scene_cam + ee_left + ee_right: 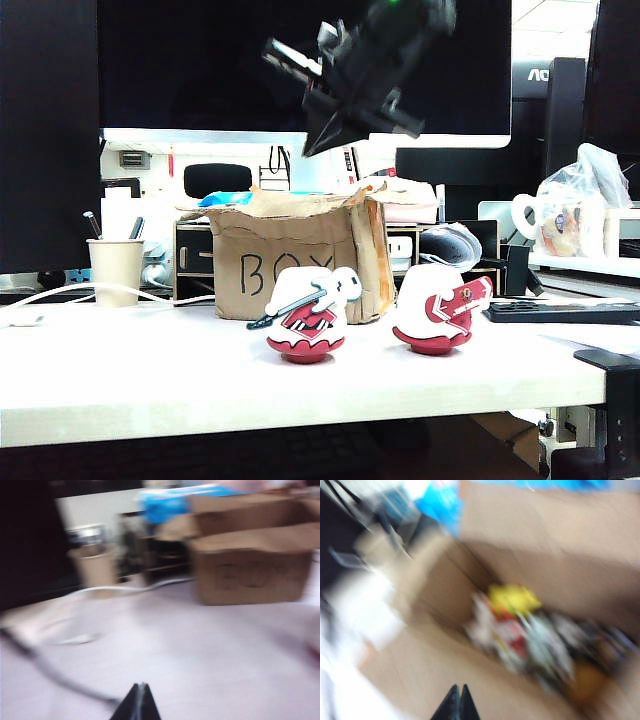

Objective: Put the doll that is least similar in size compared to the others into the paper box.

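**One box, two large dolls on table; small doll not identifiable**

The small doll cannot be picked out with certainty in any view. One paper box (295, 262) stands toward the back of the table (150, 375), marked "BOX" on its front. The right wrist view looks down into it: a blurred heap of coloured items (530, 635) lies inside, none distinguishable. The right gripper (318, 142) hangs above the box, its jaws clenched with nothing seen between them. Two egg-shaped dolls stand before the box, one (308, 322) off its front, one (436, 312) off its right corner. One paper cup (116, 270) stands near the back left. The left gripper (139, 705) sits low over the table's left part, clenched, empty.
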